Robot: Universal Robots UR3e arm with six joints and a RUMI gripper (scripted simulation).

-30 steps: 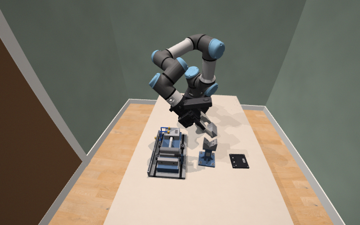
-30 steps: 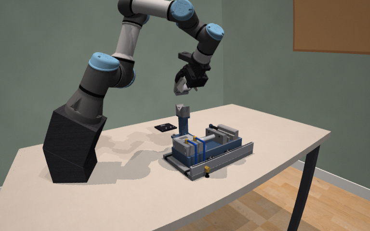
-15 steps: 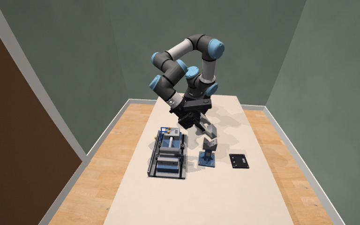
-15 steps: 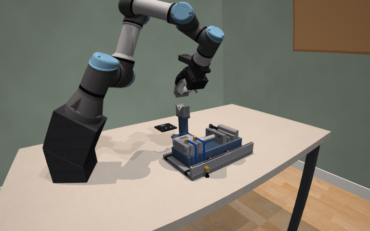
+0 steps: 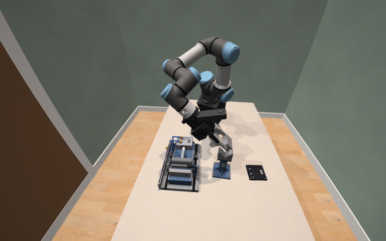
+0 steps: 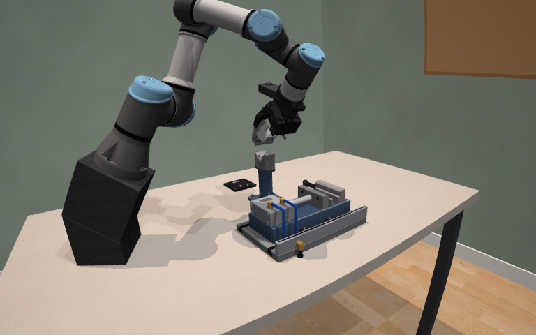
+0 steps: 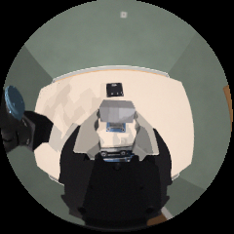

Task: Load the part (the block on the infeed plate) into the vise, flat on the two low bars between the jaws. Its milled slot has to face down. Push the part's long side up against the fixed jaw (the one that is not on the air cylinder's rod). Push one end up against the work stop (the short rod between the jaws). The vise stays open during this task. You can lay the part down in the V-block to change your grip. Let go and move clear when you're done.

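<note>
Currently holding a grey metal block [image 5: 227,140] [image 6: 266,142] [image 7: 117,111] in the black hand [image 5: 225,143] [image 6: 262,135] [image 7: 117,110], with grey fingers part-way open and closed firmly on opposite sides of it. In the top view, reaching down from upper centre with a dark grey and white arm [image 5: 223,74] [image 6: 185,61] with blue joint caps, to keep the block right of centre, close to a grey notched V-block [image 5: 224,155] [image 6: 264,160] on a blue post. In the exterior view, clearly above that V-block, with wall visible between; near the middle of the frame, tilted. Cannot tell which way the milled slot faces. At lower left of centre in the top view, and lower right of centre in the exterior view, well apart from the block: a blue and grey vise [image 5: 179,181] [image 6: 300,217], with jaws standing apart and a pale cylindrical rod [image 5: 183,152] [image 6: 301,199] running to one of them. Right of the V-block in the top view, lying flat on the pale beige surface [image 5: 213,213] [image 6: 177,292] [image 7: 171,112]: a thin black square plate [image 5: 256,172] [image 6: 239,184] [image 7: 114,90], also just above the block in the wrist view.
</note>
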